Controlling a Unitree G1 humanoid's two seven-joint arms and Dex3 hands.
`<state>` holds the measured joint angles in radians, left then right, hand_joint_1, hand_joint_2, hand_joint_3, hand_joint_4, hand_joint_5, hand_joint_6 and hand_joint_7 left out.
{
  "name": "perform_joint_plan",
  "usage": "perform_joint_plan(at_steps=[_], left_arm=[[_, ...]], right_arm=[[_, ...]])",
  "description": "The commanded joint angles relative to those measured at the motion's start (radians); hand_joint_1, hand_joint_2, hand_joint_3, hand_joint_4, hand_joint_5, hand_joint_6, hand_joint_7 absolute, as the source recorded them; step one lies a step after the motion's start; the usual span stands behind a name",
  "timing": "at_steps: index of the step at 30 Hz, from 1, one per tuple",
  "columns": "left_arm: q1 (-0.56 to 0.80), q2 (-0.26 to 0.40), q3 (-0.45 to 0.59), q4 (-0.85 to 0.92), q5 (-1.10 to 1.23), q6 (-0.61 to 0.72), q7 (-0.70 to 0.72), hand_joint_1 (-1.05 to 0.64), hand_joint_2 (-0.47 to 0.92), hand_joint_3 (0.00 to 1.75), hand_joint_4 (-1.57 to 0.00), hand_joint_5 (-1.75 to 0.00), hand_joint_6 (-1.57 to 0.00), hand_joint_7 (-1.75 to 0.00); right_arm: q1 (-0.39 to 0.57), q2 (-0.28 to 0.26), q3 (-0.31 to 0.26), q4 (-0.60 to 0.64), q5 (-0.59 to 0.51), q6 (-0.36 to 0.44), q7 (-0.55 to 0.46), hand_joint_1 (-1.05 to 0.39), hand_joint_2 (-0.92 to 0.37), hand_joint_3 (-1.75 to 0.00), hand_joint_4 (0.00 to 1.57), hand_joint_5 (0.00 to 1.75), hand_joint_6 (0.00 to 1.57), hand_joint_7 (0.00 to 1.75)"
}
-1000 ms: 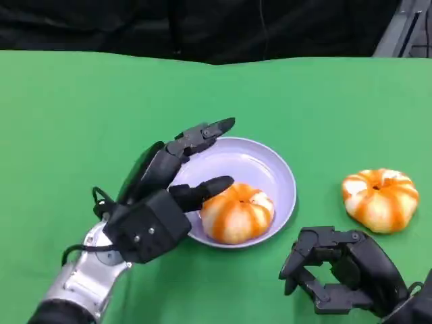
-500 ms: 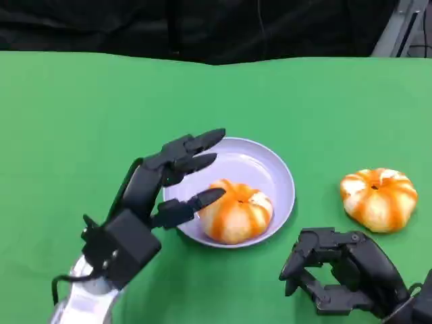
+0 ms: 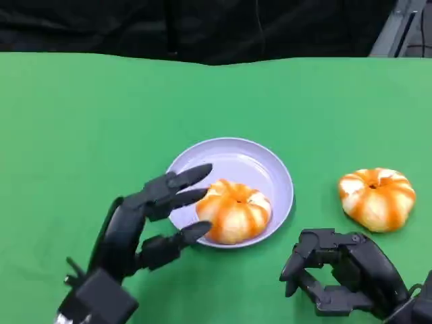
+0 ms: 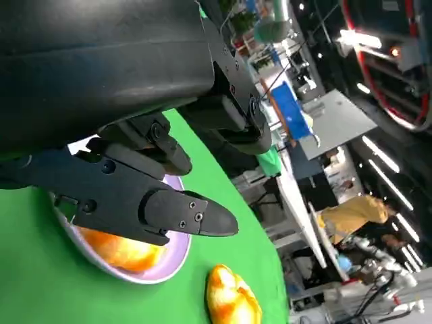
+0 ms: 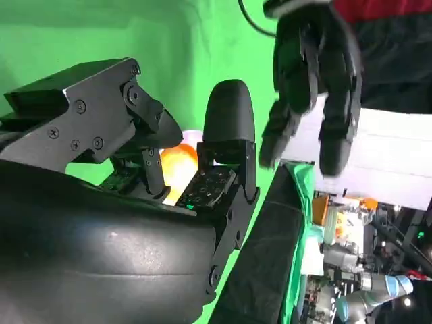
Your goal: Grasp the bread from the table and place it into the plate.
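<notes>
My left robot hand (image 3: 145,226): open, fingers spread and holding nothing; it hangs over the worktop at the near-left rim of the plate, its fingertips (image 3: 200,174) reaching over that rim toward the bread in the plate, just beside it; I cannot tell whether the lowest fingertip touches it.
My left robot hand, wrist view: the fingers (image 4: 169,209) lie apart above the plate (image 4: 165,260), with the orange bread (image 4: 118,250) under them.
My right robot hand (image 3: 337,270): fingers curled in on nothing, low at the near-right edge of the worktop, apart from both breads.
My right robot hand, wrist view: the curled fingers (image 5: 226,145) frame a small glimpse of orange bread (image 5: 177,162); I cannot tell which one it is.
Breads, counted: two, both round, orange with pale stripes, pumpkin-shaped.
Bread in the plate (image 3: 234,210): sits in the near half of the plate, upright.
Bread on the worktop (image 3: 376,198): lies on the green cloth to the right of the plate, well apart from it, just beyond my right robot hand.
Plates, counted: one, pale lilac (image 3: 270,169), near the middle of the worktop.
Worktop (image 3: 81,121): green; its far edge meets a dark backdrop.
Open room: wide bare green to the left and beyond the plate; a bare strip between the plate and the right-hand bread.
</notes>
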<state>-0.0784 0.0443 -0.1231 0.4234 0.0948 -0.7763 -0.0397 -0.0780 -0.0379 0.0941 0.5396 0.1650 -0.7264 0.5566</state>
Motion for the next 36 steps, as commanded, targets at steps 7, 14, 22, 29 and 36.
perform_joint_plan(at_steps=[7,14,22,29,36], left_arm=[[0.111,0.017,0.031,0.005,-0.116,-0.118,-0.071,-0.5,0.92,0.14,-0.95,-0.06,-0.76,-0.03],[0.167,0.032,0.048,0.033,-0.138,-0.158,-0.122,-0.48,0.92,0.16,-0.95,-0.05,-0.76,-0.02],[0.166,0.027,0.064,0.093,-0.143,-0.211,-0.145,-0.48,0.92,0.23,-0.95,-0.04,-0.77,-0.01],[0.156,0.027,0.072,0.173,-0.141,-0.251,-0.152,-0.32,0.92,0.25,-0.95,-0.04,-0.78,-0.01],[0.114,0.021,0.094,0.23,-0.116,-0.271,-0.14,-0.03,0.92,0.46,-1.02,-0.06,-0.92,-0.05]], right_arm=[[0.01,-0.006,-0.004,-0.007,0.005,0.005,0.001,0.12,-0.65,-0.98,0.87,1.33,0.91,0.99],[0.012,-0.008,-0.005,-0.012,0.001,0.008,-0.003,0.11,-0.65,-0.99,0.87,1.33,0.91,0.99],[0.012,-0.006,-0.006,-0.01,0.014,0.016,0.008,0.12,-0.65,-0.99,0.87,1.32,0.91,0.98],[0.011,-0.009,-0.011,-0.006,0.006,0.009,0.003,0.11,-0.66,-0.97,0.86,1.31,0.91,0.97],[0.003,-0.007,-0.014,0.011,0.007,0.001,0.009,0.11,-0.67,-0.95,0.86,1.3,0.91,0.96]])
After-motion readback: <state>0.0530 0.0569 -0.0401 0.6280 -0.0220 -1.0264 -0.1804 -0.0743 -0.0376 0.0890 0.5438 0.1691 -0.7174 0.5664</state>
